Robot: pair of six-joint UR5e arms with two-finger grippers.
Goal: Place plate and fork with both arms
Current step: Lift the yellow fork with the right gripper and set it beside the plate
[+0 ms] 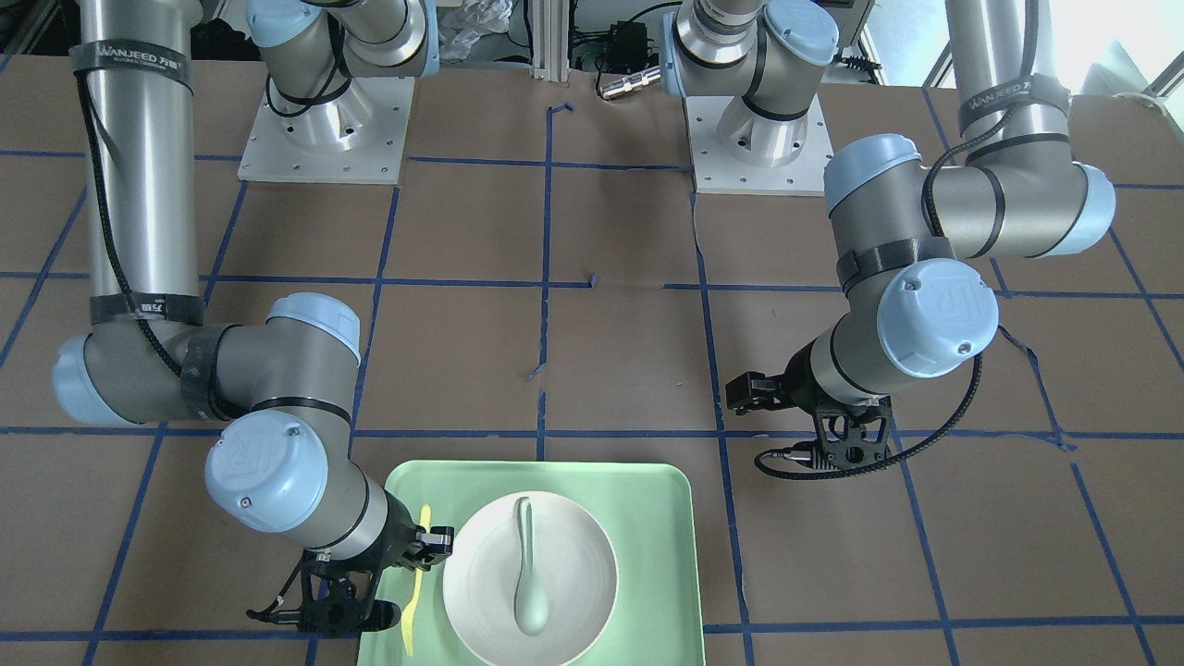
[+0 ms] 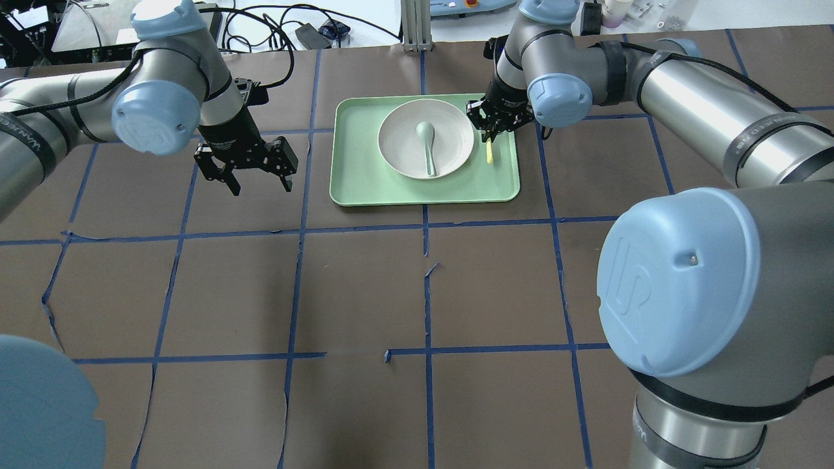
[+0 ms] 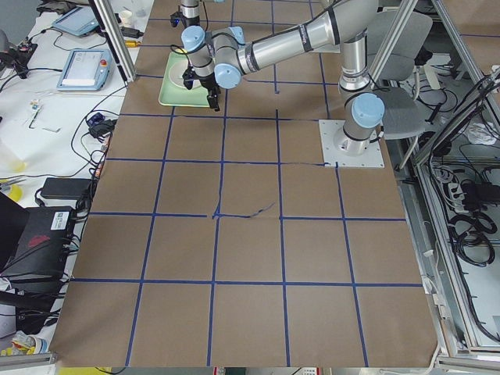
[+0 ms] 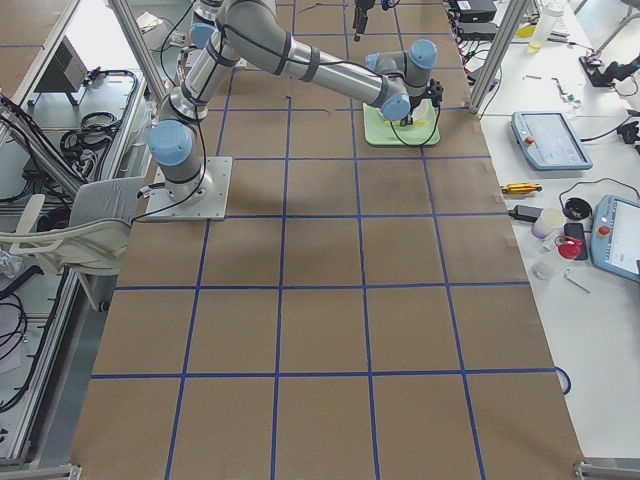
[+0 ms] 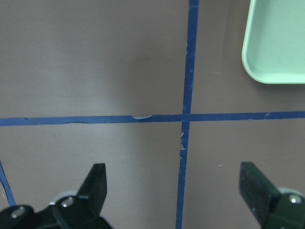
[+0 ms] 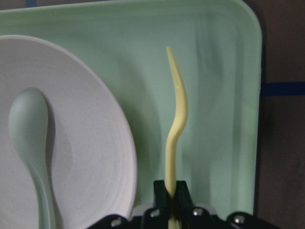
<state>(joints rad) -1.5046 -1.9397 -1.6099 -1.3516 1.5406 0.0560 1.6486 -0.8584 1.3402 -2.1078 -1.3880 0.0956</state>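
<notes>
Across the table, the front-facing camera shows the right gripper low over the mint-green tray. Its fingers are pinched on the yellow fork, which runs along the tray's edge strip just beside the plate. The plate sits on the tray with a pale spoon lying in it.

From overhead, the left gripper hangs over the bare table beside the tray, well apart from the plate, with its fingers spread and nothing between them.

Both side views show the tray far off, too small for detail.

On the left wrist camera, the two fingertips stand wide apart above a crossing of blue tape lines, with a tray corner at upper right.

On the right wrist camera, the fingers clamp one end of the fork. The rest reaches out over the tray, near the plate's rim but apart from it. Whether it rests on the tray I cannot tell.
</notes>
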